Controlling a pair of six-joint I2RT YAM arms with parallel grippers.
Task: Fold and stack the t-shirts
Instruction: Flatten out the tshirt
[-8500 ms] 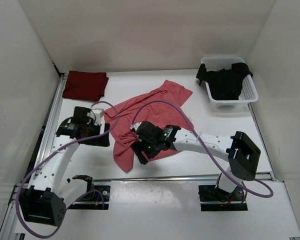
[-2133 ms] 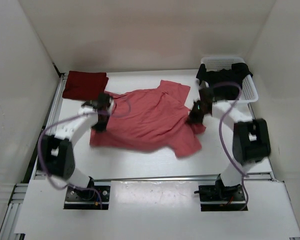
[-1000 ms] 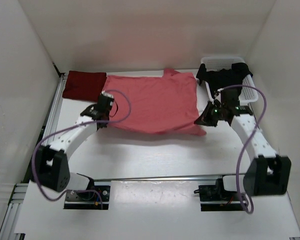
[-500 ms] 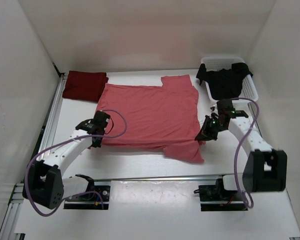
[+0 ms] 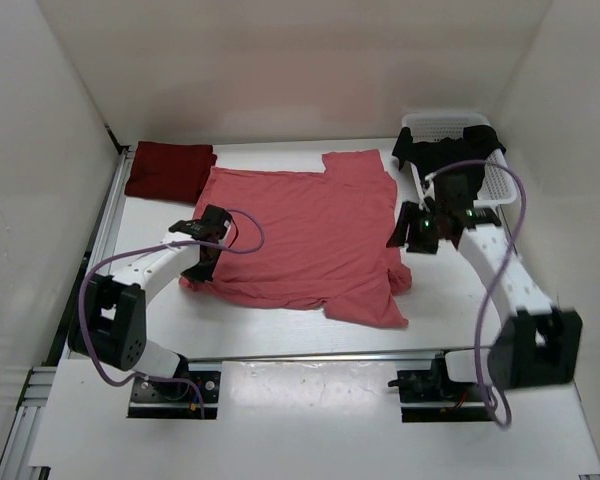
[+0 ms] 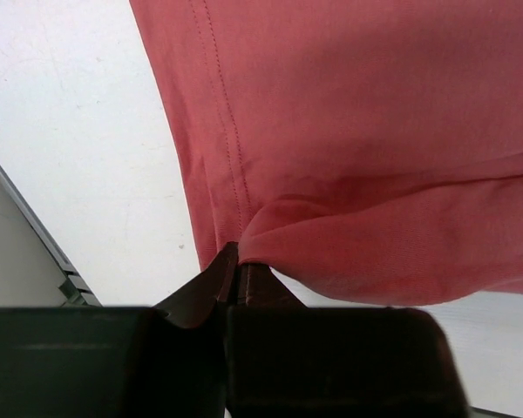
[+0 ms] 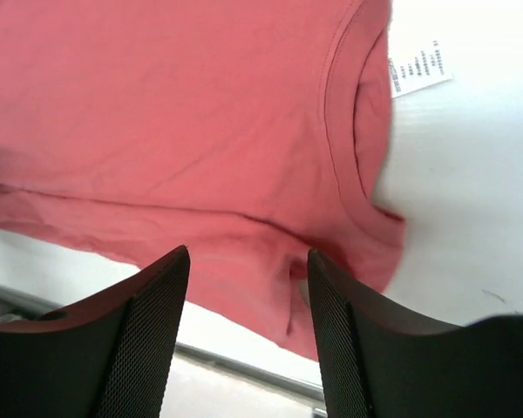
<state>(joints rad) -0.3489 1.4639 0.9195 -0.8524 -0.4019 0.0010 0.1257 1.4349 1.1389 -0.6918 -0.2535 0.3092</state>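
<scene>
My right pincer (image 5: 400,238) just let go of the pink shirt (image 5: 300,235); spreading looks done, folding next.
Top: shirt lies flat between my pincers, its near right corner rumpled. Left wrist: my left pincer (image 6: 235,261) clamped on the hem. Right wrist: jaws wide and empty, collar and tag ahead of them.

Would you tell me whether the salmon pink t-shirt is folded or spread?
Spread: the salmon pink t-shirt lies open across the table, near edge rumpled.
</scene>
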